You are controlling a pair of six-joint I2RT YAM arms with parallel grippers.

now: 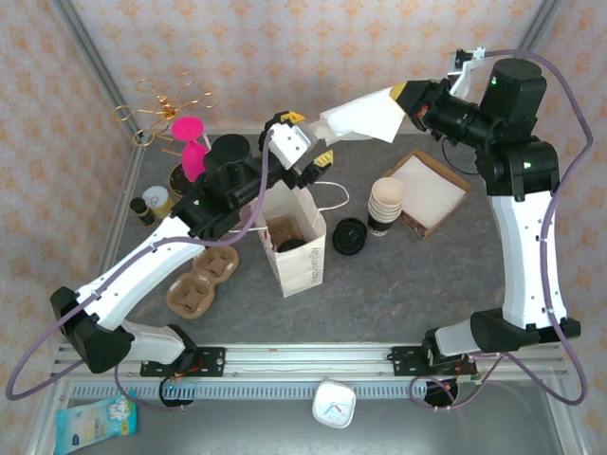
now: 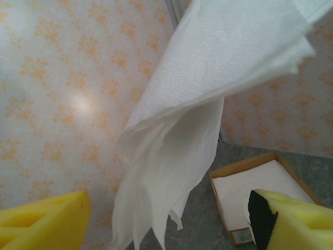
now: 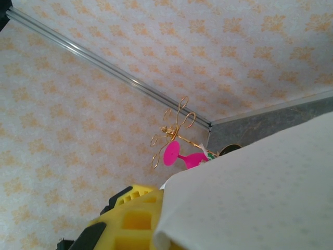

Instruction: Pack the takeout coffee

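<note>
White napkins — bound for the bag.
My right fingers are pinching them; my left fingers are gaping to take them.

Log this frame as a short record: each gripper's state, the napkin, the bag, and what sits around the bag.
left gripper: open, raised above the bag, near the napkin's hanging end
right gripper: shut on napkin, held high
napkin: white, folded, in the air, loose end drooping
bag: paper, upright, open; dark item inside, cannot tell what
lids: black pile right of bag
cups: stack right of lids
box: holds napkins, right of cups
carrier: left of bag
</note>
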